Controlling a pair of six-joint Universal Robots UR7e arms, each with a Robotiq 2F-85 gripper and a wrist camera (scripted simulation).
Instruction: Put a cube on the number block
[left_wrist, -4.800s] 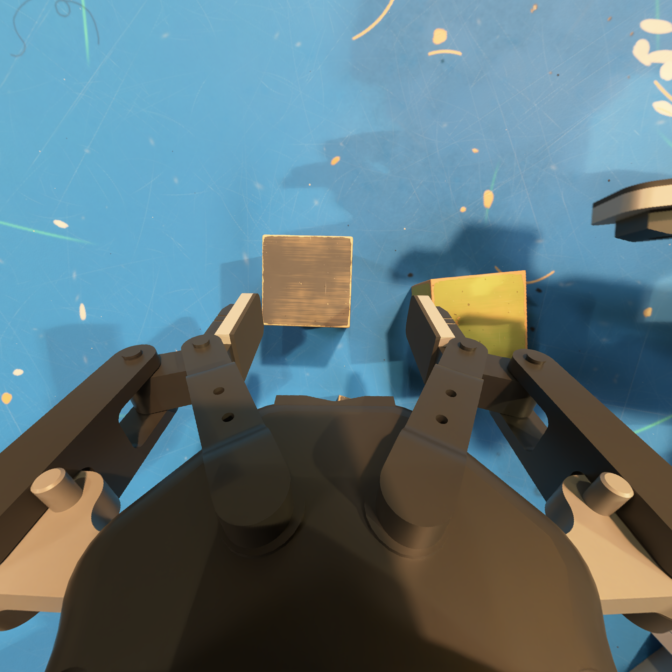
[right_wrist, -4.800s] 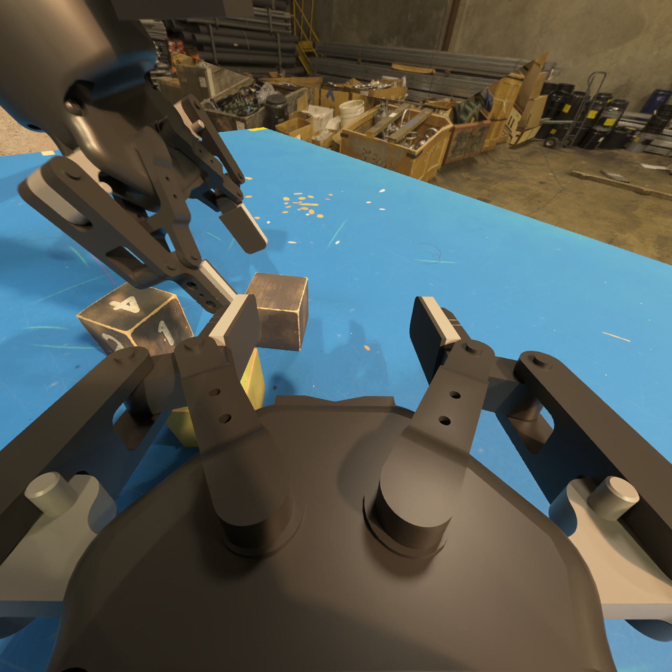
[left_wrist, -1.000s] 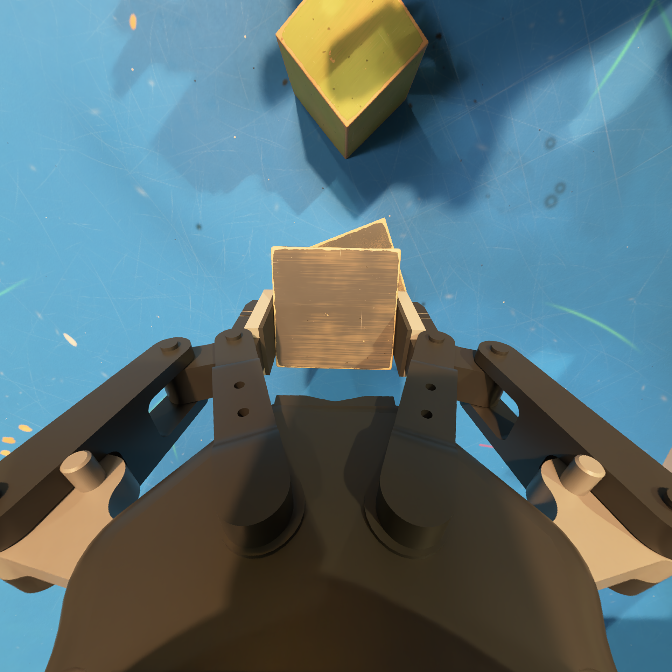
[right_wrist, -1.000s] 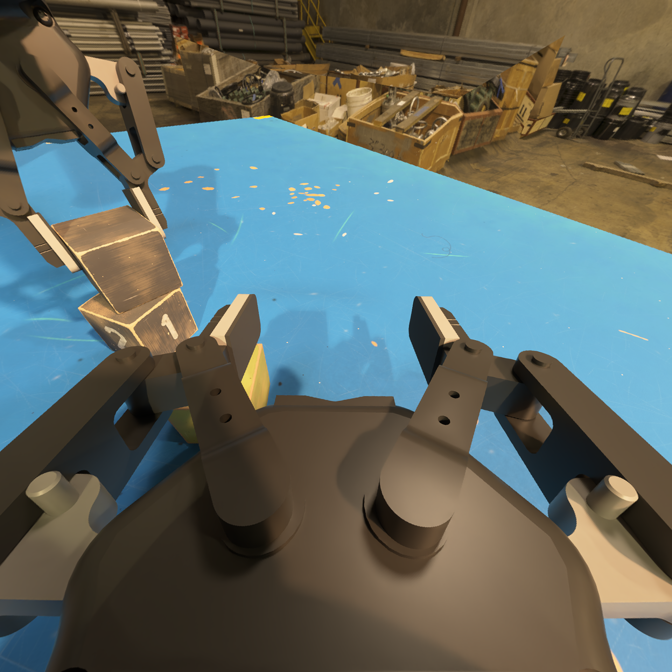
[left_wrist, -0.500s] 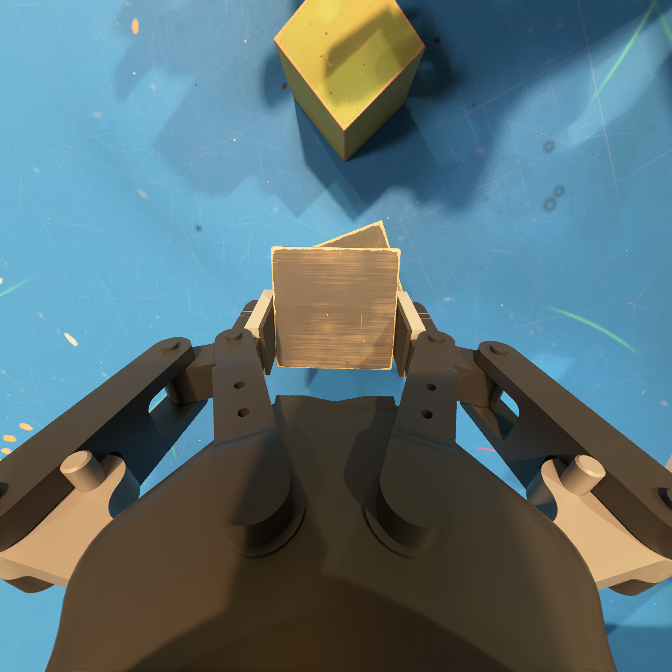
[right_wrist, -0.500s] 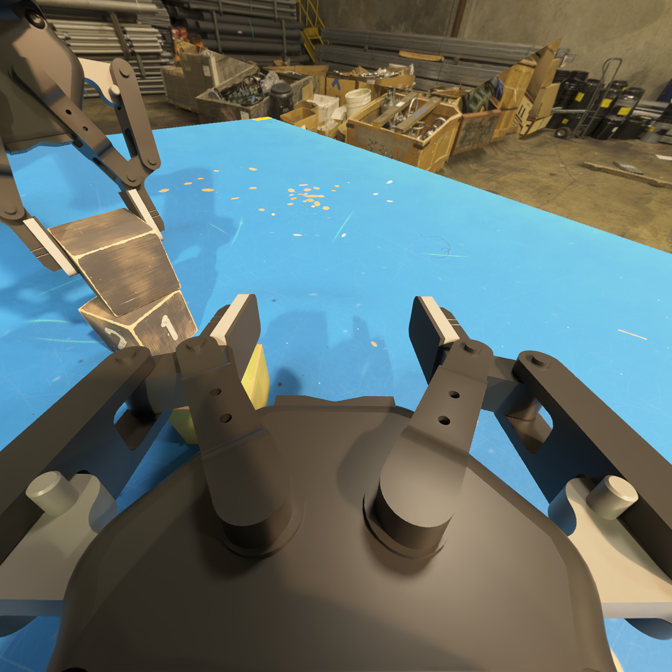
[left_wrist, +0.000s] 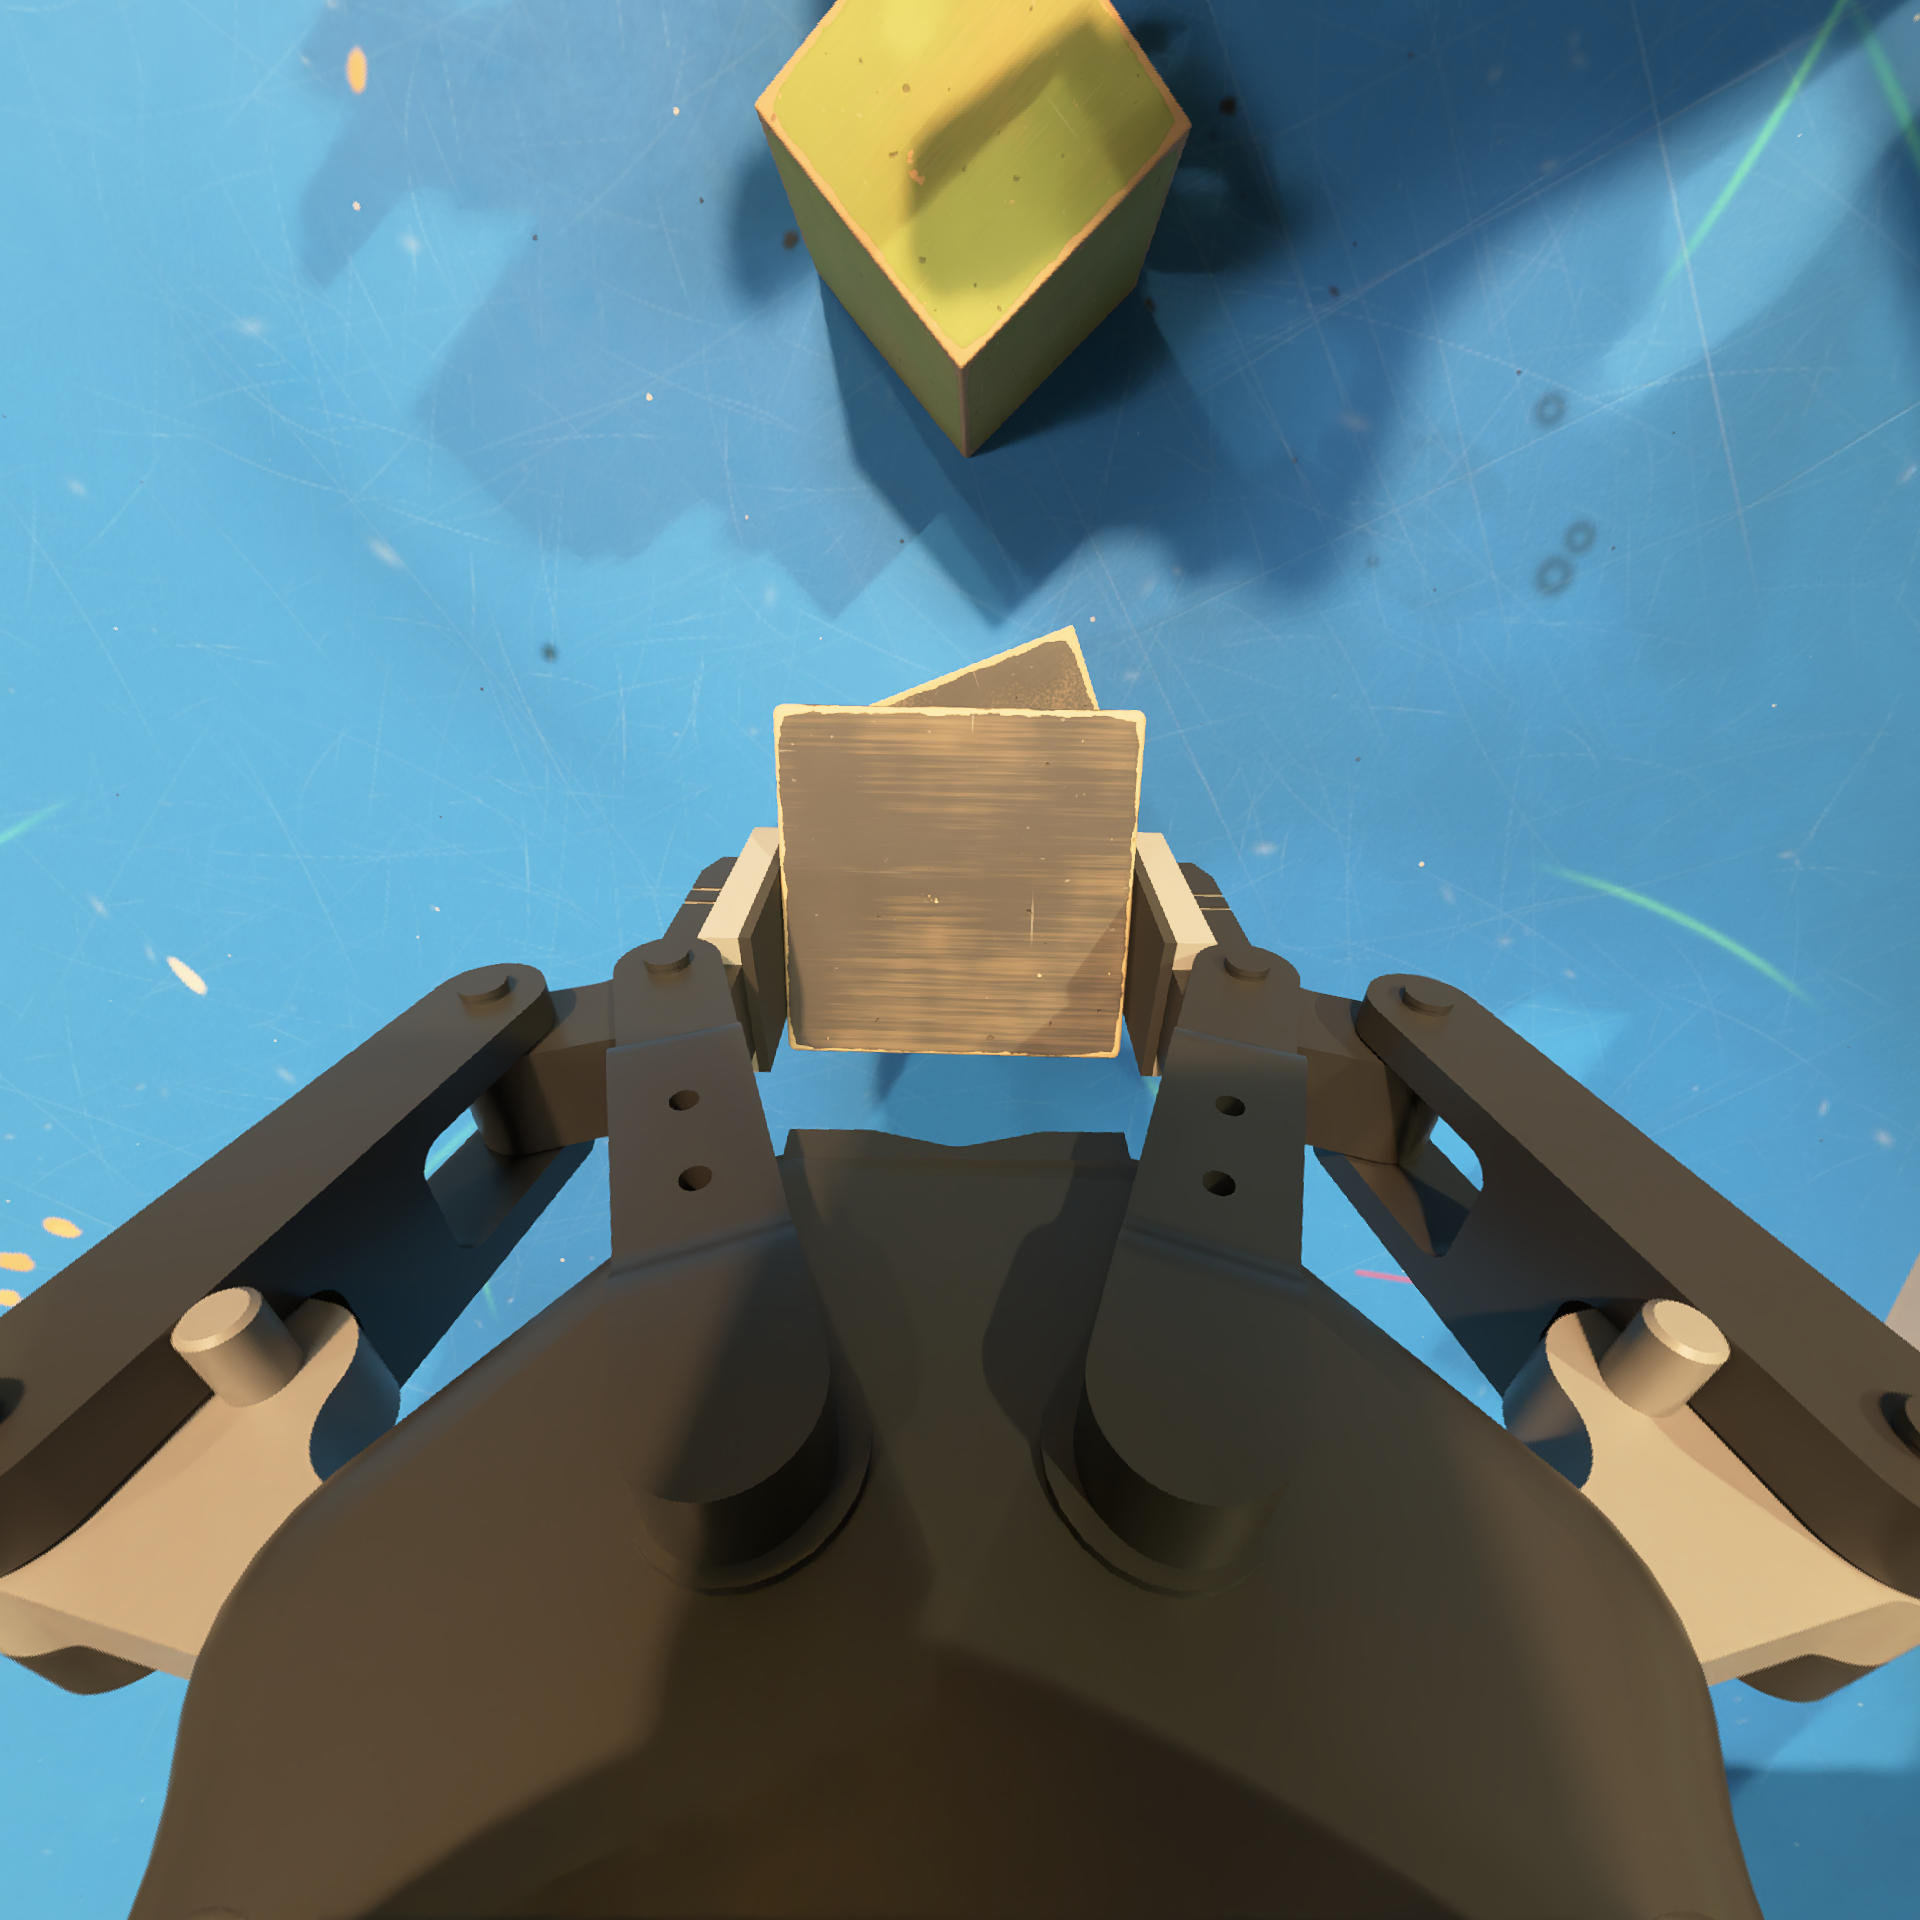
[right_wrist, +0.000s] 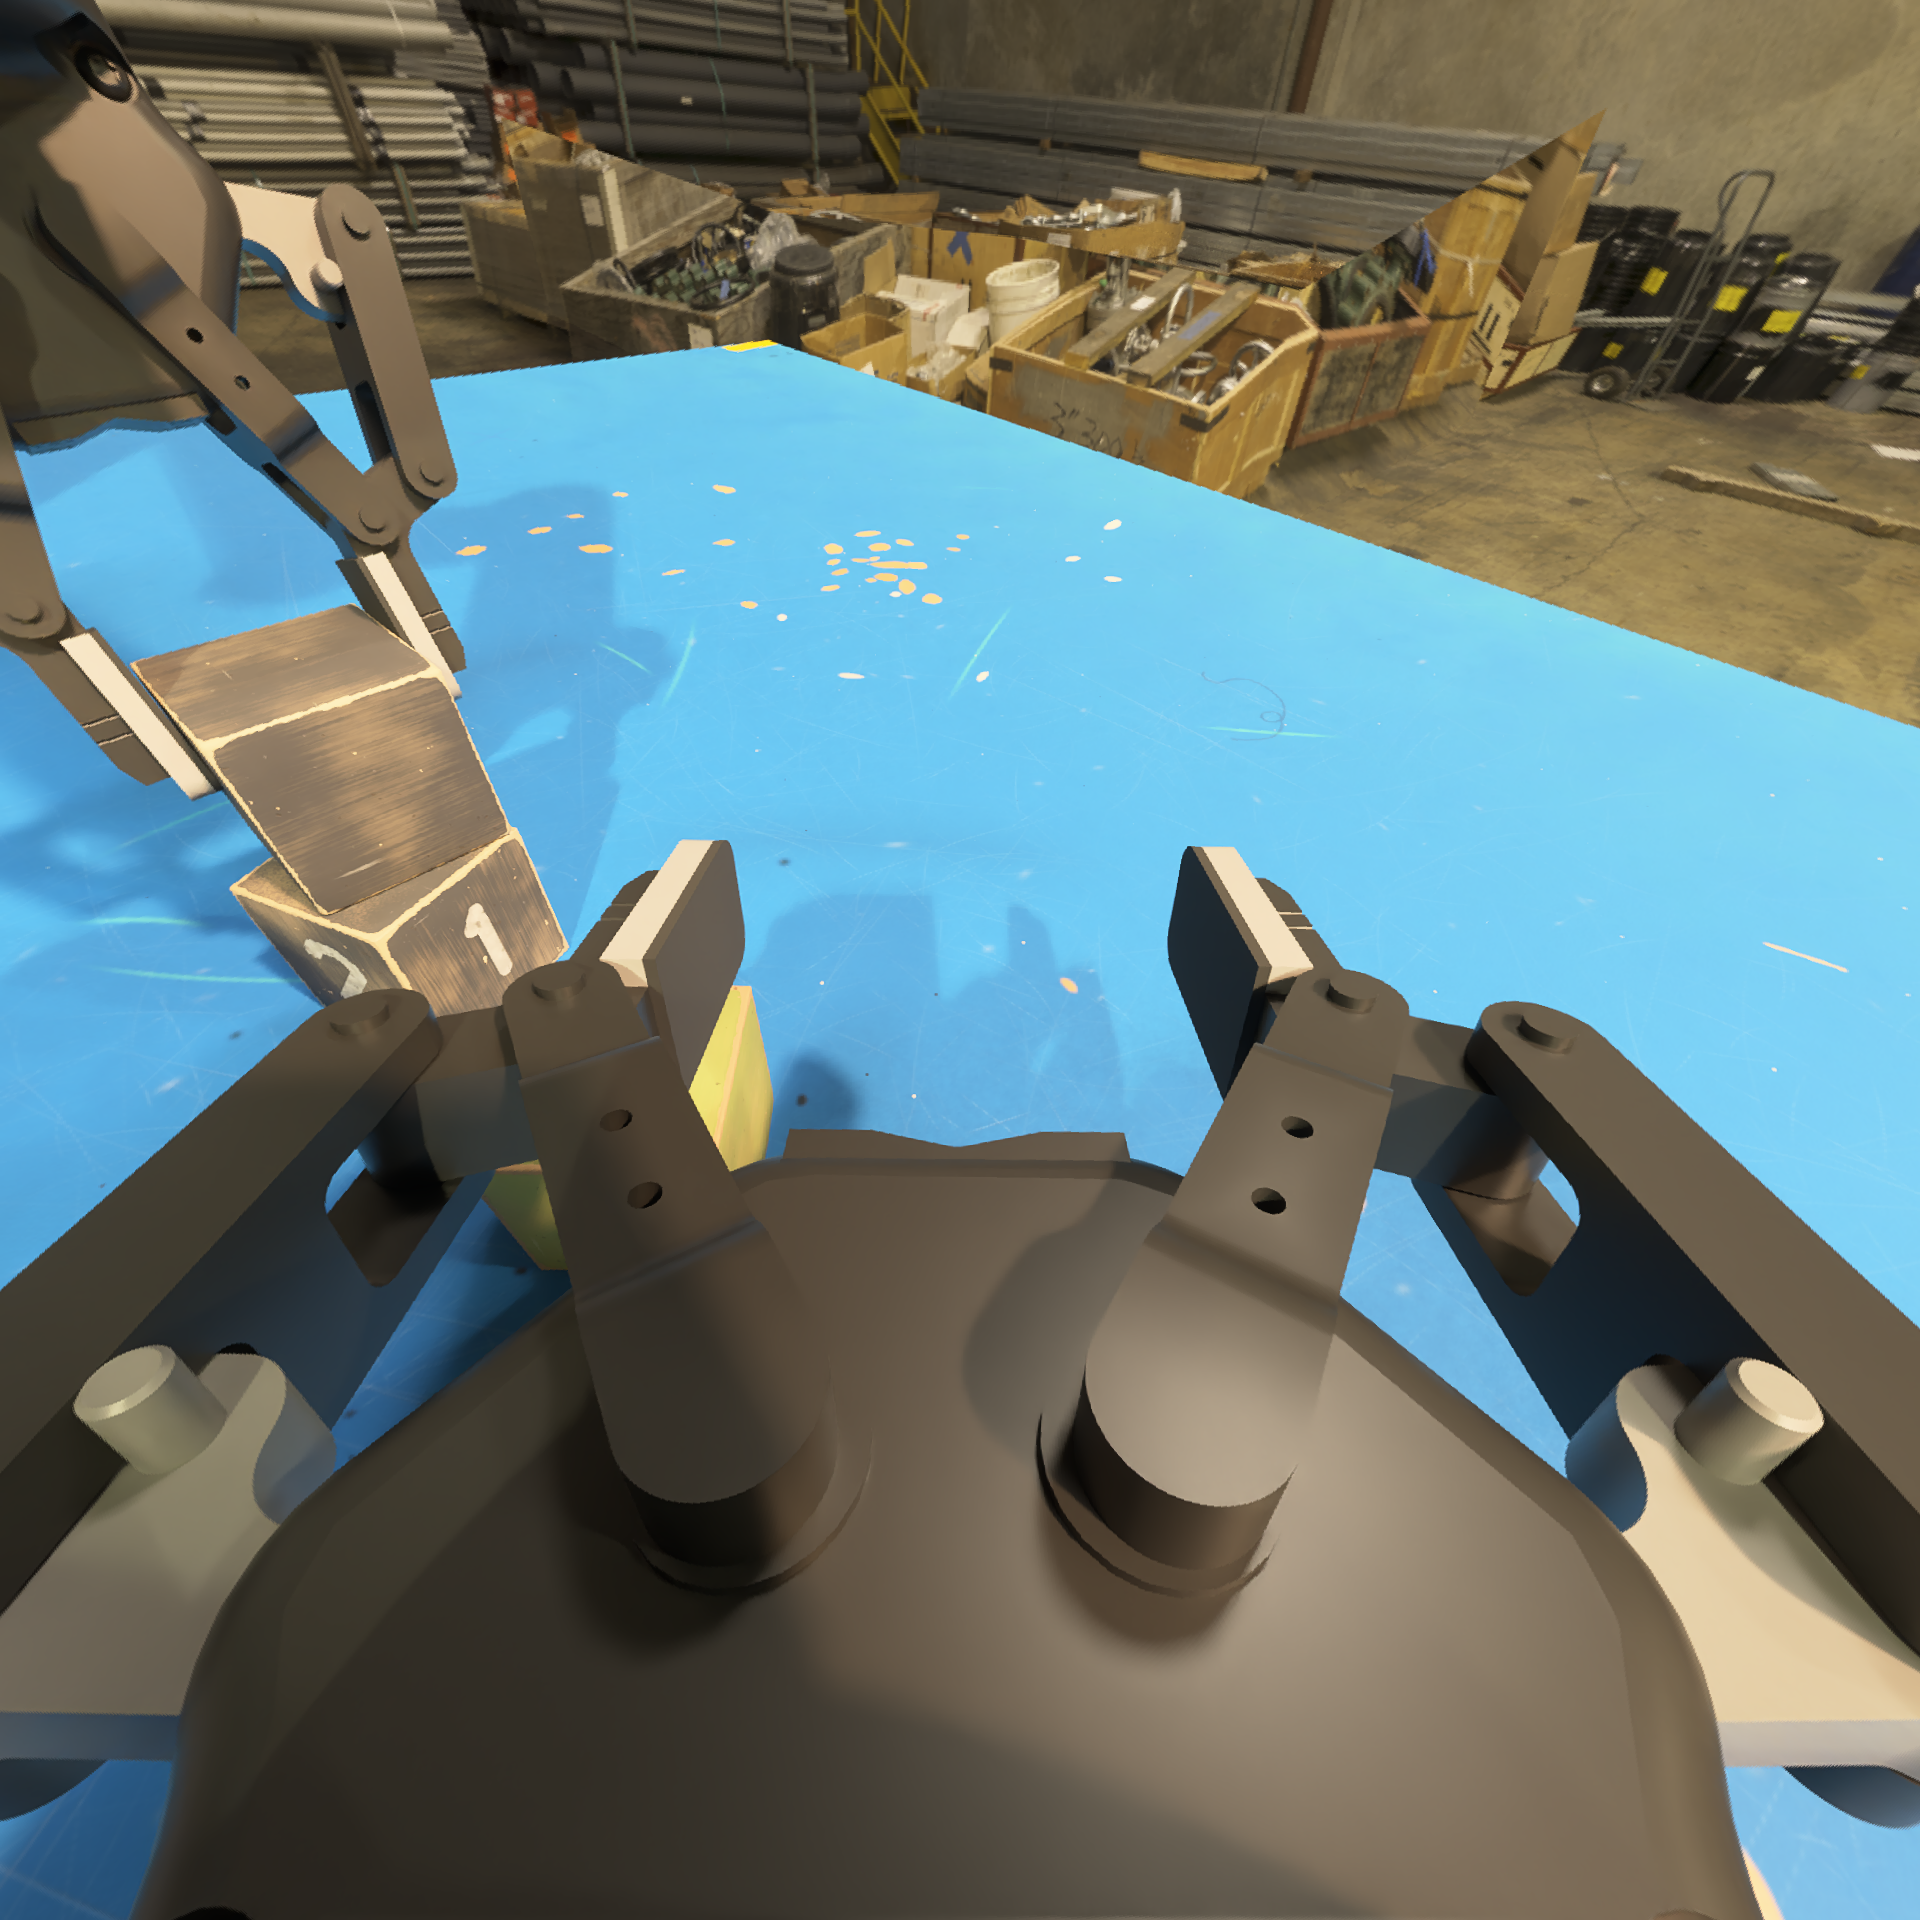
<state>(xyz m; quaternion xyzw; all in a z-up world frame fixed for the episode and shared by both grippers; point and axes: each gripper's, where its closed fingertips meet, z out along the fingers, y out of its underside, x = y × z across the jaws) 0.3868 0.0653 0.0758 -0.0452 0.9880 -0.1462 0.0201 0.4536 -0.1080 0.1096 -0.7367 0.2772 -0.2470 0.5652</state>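
My left gripper is shut on a plain brown cube. It holds the cube on top of the dark number block, of which only a corner shows under the cube. In the right wrist view the left gripper holds the brown cube against the top of the number block, turned relative to it. My right gripper is open and empty above the blue table, to the right of the stack.
A yellow-green cube stands on the blue table just beyond the stack; in the right wrist view the cube is partly hidden behind my right gripper's left finger. The table edge runs along the far right.
Since 4.8 s ago my left gripper has shut on the brown cube, lifted it off the table and brought it onto the number block. In the last second it has barely moved. The right gripper is still.
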